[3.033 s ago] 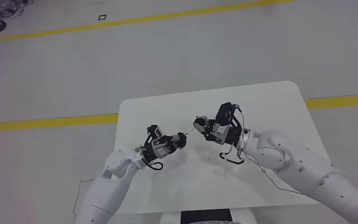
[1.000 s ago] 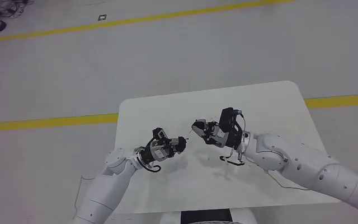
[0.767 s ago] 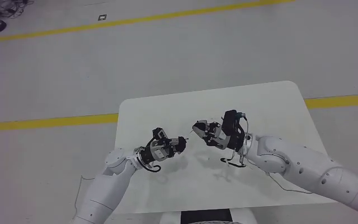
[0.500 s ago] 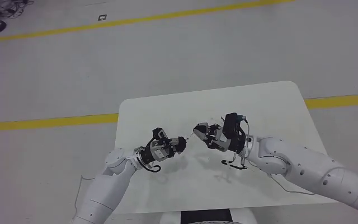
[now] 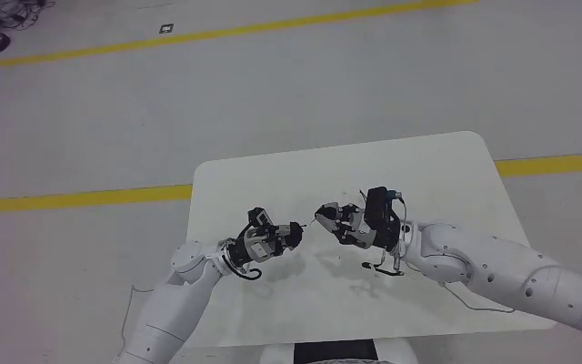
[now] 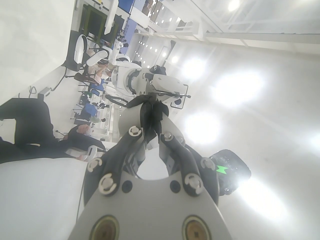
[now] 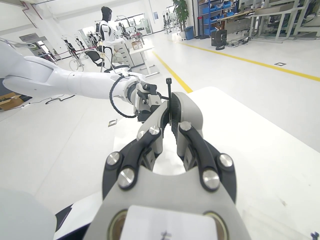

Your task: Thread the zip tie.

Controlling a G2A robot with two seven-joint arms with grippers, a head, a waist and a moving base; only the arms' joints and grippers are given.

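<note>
Zip tie (image 7: 169, 88) above the white table (image 5: 436, 173), bridging two grippers: right gripper (image 7: 170, 112) pressed onto its strap near the head end; left gripper (image 5: 294, 232) pinching the tail, just beside.

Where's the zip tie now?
In the right wrist view, the zip tie stands pinched in the right gripper's fingers above the table, its tail running to the left gripper.
</note>
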